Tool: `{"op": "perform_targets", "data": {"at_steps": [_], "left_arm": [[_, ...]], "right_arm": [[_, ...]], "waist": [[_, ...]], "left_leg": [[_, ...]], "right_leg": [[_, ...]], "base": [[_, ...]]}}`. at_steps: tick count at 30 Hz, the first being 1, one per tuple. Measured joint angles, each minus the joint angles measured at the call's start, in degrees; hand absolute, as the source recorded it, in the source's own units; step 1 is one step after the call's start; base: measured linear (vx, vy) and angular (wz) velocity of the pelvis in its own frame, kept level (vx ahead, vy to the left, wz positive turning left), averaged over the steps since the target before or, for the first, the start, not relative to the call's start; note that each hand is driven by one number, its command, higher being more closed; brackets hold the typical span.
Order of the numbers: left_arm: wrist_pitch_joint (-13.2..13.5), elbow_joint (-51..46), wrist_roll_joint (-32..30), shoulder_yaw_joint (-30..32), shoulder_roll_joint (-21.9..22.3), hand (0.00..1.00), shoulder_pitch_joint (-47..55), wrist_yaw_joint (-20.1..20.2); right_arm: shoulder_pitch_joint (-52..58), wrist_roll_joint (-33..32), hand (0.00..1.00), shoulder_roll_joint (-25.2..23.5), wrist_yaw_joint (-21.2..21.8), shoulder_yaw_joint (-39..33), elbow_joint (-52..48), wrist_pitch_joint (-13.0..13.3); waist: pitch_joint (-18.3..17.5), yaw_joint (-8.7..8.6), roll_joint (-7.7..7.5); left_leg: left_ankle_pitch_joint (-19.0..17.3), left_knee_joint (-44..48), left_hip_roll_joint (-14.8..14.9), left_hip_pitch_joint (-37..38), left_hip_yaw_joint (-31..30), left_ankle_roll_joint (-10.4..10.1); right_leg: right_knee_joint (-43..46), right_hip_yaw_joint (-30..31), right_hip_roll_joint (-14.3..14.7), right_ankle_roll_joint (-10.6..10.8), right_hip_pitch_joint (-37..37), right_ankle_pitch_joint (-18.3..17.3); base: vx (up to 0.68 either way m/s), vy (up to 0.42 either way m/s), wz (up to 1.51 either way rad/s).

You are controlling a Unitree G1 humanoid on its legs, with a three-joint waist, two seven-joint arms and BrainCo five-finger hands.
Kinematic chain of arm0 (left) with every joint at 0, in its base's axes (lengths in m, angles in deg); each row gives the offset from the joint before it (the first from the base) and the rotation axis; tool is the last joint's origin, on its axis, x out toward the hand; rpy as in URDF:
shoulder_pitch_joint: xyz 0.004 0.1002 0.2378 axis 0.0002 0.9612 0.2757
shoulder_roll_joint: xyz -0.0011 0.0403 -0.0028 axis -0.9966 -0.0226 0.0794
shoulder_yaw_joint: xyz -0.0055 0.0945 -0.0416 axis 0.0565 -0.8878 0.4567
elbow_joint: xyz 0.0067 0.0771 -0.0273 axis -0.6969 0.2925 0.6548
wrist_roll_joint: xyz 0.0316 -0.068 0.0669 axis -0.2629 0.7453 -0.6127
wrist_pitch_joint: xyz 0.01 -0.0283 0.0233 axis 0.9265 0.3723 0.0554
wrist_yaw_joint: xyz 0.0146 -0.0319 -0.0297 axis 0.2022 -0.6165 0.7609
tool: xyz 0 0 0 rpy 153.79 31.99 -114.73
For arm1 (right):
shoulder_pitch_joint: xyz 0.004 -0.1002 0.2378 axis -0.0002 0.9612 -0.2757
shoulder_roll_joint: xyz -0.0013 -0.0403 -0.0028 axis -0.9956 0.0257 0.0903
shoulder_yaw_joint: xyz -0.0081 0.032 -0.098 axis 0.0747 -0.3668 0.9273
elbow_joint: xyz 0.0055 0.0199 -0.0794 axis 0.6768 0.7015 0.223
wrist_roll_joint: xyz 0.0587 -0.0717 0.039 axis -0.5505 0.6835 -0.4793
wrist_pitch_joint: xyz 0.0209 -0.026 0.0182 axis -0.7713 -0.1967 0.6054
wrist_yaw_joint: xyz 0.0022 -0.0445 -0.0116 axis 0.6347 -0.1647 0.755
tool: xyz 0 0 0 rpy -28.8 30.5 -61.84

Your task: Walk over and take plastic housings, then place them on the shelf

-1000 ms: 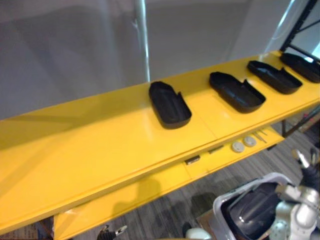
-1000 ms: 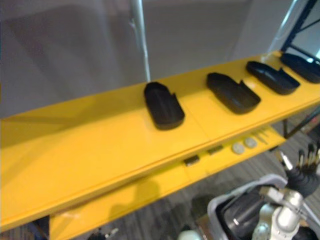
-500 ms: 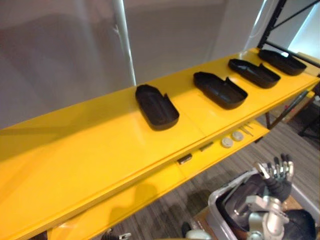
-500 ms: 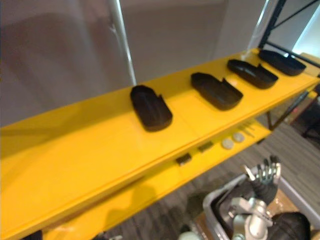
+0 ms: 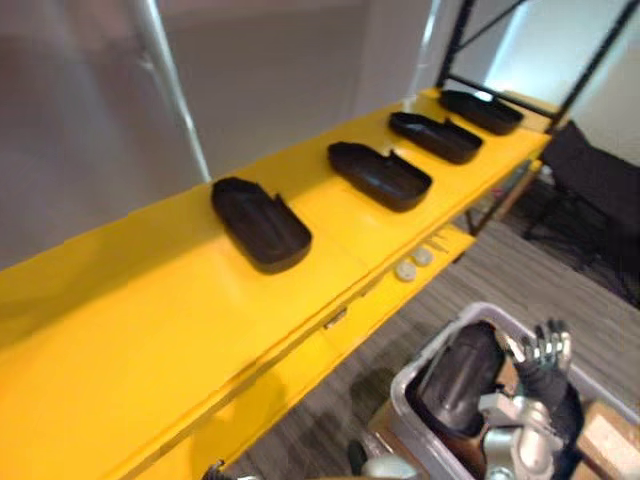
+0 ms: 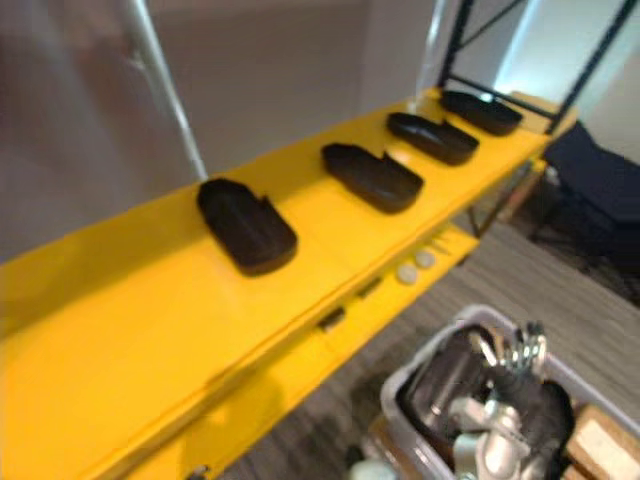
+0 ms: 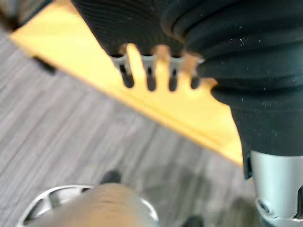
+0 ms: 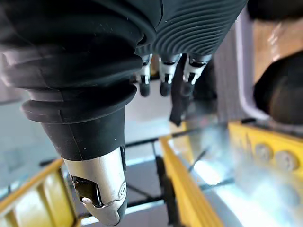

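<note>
While the right hand (image 5: 541, 352) hangs over the grey bin (image 5: 418, 372), fingers straight, slightly apart and clamped on nothing, the step in hand is judged to be the pick of the next black housing (image 5: 455, 380) (inside the bin, just beside the hand). Left hand (image 7: 150, 78): fingers apart, empty, near the yellow shelf (image 5: 130, 330) edge. To do it well: lower the hand w/ fingers spread across the housing's short width, thumb opposite, approx. mid-length, so the part lifts level and clears the bin rim. Long axis of that housing runs roughly alongside the shelf's front edge; which face is up cannot be told. Row of shelved housings (image 5: 260, 222): hollow side up, mutually parallel, long axes slanting across the shelf depth, rounded ends toward the front edge.
</note>
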Motion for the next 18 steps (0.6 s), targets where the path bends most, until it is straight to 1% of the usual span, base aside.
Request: {"op": "perform_targets", "data": {"at_steps": [1, 2, 3, 4, 5, 6, 7, 8, 9, 10, 11, 12, 13, 14, 15, 18], "left_arm": [[0.28, 0.01, 1.2, 0.05, -0.22, 0.0, -0.16, -0.1], [1.09, -0.24, 4.42, 0.23, -0.58, 0.0, -0.37, -0.69], [1.82, -0.55, 7.04, 0.32, -0.44, 0.0, -0.37, -1.22], [1.99, -0.77, 8.63, 0.37, -0.24, 0.0, -0.37, -1.65], [2.54, -1.51, 10.97, 0.81, 0.25, 0.0, -0.27, -2.74], [3.46, -2.41, 12.32, 1.08, 1.18, 0.0, 0.17, -3.34], [4.28, -2.58, 12.3, 1.43, 1.5, 0.0, 0.26, -3.55], [4.58, -2.72, 12.27, 1.44, 1.76, 0.0, 0.26, -3.7], [5.38, -2.96, 12.28, 1.76, 1.63, 0.0, 0.11, -3.99], [5.85, -3.03, 12.32, 2.52, 1.38, 0.0, 0.0, -4.27], [6.21, -3.25, 12.38, 3.45, 0.88, 0.0, -0.01, -4.81], [6.44, -3.11, 12.83, 4.35, -0.11, 0.0, 0.16, -4.99], [6.42, -2.62, 13.31, 4.74, -0.28, 0.0, 0.64, -5.0], [6.3, -1.48, 14.1, 5.39, -0.22, 0.0, 2.39, -5.23], [6.37, -1.06, 14.43, 5.4, -0.16, 0.0, 3.46, -5.26], [7.41, 0.07, 16.49, 7.8, 0.93, 0.0, 6.4, -5.36]], "right_arm": [[0.08, -0.38, 0.0, -0.04, 0.89, 0.21, 0.1, -0.01], [0.0, -1.3, 0.0, 0.41, 2.84, 1.19, 0.0, 0.02], [-0.74, -1.27, 0.0, 1.61, 4.37, 2.05, 0.02, 0.03], [-1.49, -1.24, 0.0, 2.51, 5.15, 2.99, 0.06, 0.04], [-3.58, -1.24, 0.0, 4.16, 6.35, 4.5, 0.44, 0.09], [-6.47, -1.17, 0.0, 5.89, 7.44, 6.19, 1.79, 0.13], [-8.87, -1.13, 0.0, 6.23, 8.01, 7.23, 3.5, 0.11], [-10.32, -1.11, 0.0, 6.18, 8.11, 8.2, 4.31, 0.05], [-12.44, -1.05, 0.0, 5.78, 8.0, 9.54, 4.76, 0.02], [-13.52, -1.02, 0.0, 5.77, 7.96, 10.22, 4.76, 0.03], [-14.64, -1.02, 0.0, 5.75, 7.89, 10.52, 4.75, 0.04], [-15.4, -1.02, 0.0, 5.68, 7.54, 11.22, 4.73, 0.01], [-15.38, -1.02, 0.0, 5.64, 7.31, 11.73, 4.73, -0.03], [-15.45, -1.05, 0.0, 5.59, 6.79, 13.02, 4.72, -0.02], [-15.47, -1.05, 0.0, 5.53, 6.75, 13.52, 4.71, -0.02], [-14.68, -1.16, 0.0, 5.47, 7.0, 15.88, 4.57, 0.12]], "waist": [[-0.01, 0.0, -0.15], [-0.07, 0.26, -0.52], [0.24, 0.62, 0.01], [0.76, 1.17, 0.39], [1.31, 2.73, 1.95], [1.48, 4.06, 3.29], [1.41, 5.07, 3.56], [1.49, 5.3, 3.47], [1.9, 5.31, 3.07], [2.45, 5.49, 2.29], [3.21, 6.41, 1.61], [4.4, 7.82, 0.51], [4.56, 8.36, 0.54], [4.23, 8.47, 0.11], [4.19, 8.58, 0.02], [4.26, 9.13, -0.1]], "left_leg": [[-0.85, 3.66, 0.58, -1.6, -1.76, 1.29], [-1.96, 13.07, 2.14, -6.14, -8.61, 3.75], [-2.71, 19.8, 2.8, -9.83, -15.77, 5.48], [-3.19, 23.83, 2.77, -12.02, -20.23, 6.32], [-5.46, 27.37, 2.08, -14.62, -28.12, 8.12], [-6.62, 27.04, 0.42, -15.12, -33.68, 7.75], [-7.6, 25.04, -0.91, -14.67, -36.24, 7.38], [-8.14, 23.7, -1.59, -14.65, -37.25, 6.79], [-8.97, 21.01, -2.66, -14.52, -37.25, 6.14], [-9.64, 19.21, -3.39, -14.6, -37.28, 6.02], [-10.85, 17.32, -3.89, -14.7, -37.32, 5.79], [-10.86, 17.91, -4.63, -14.93, -37.25, 5.85], [-10.86, 18.06, -4.91, -15.37, -37.33, 5.85], [-10.74, 18.09, -5.35, -15.79, -37.72, 6.07], [-10.74, 18.09, -5.46, -15.86, -37.9, 6.07], [-10.67, 18.15, -5.84, -17.46, -40.29, 6.08]], "right_leg": [[0.78, 0.32, 0.02, -0.12, -0.56, -0.29], [2.61, 1.2, -0.04, -0.22, -1.94, -0.62], [3.75, 2.27, 0.2, -0.49, -2.75, -0.84], [4.21, 3.33, 0.58, -0.85, -3.01, -1.03], [4.85, 6.01, 1.6, -0.45, -3.92, -0.76], [5.31, 7.89, 2.44, 0.32, -5.26, -0.27], [6.17, 9.21, 2.73, 0.78, -6.73, 0.02], [6.61, 9.46, 2.62, 1.26, -7.57, 0.31], [7.15, 9.29, 1.98, 1.73, -8.92, 0.58], [7.17, 8.9, 1.22, 2.28, -9.69, 0.93], [7.17, 8.8, 0.65, 2.84, -10.64, 1.34], [6.97, 8.81, -0.17, 3.24, -10.56, 1.8], [6.78, 8.81, -0.5, 3.23, -10.59, 1.79], [6.56, 8.42, -1.13, 3.18, -10.6, 1.79], [6.56, 8.16, -1.27, 3.04, -10.6, 1.76], [6.06, 5.77, -2.12, 2.94, -10.76, 1.73]], "base": [[-0.1, -0.089, -0.4], [-0.05, -0.076, -0.32], [-0.05, -0.076, -0.42], [-0.02, 0.042, -0.79], [-0.04, 0.215, -1.08], [-0.06, 0.26, -1.17], [-0.06, 0.24, -0.73], [-0.08, 0.159, -0.2], [-0.14, 0.16, 0.18], [-0.19, 0.184, 0.34], [-0.21, 0.164, 0.23], [-0.18, 0.133, 0.1], [-0.16, 0.088, 0.08], [-0.1, 0.041, 0.13], [-0.06, 0.031, 0.23], [0.01, -0.016, 0.38]]}}
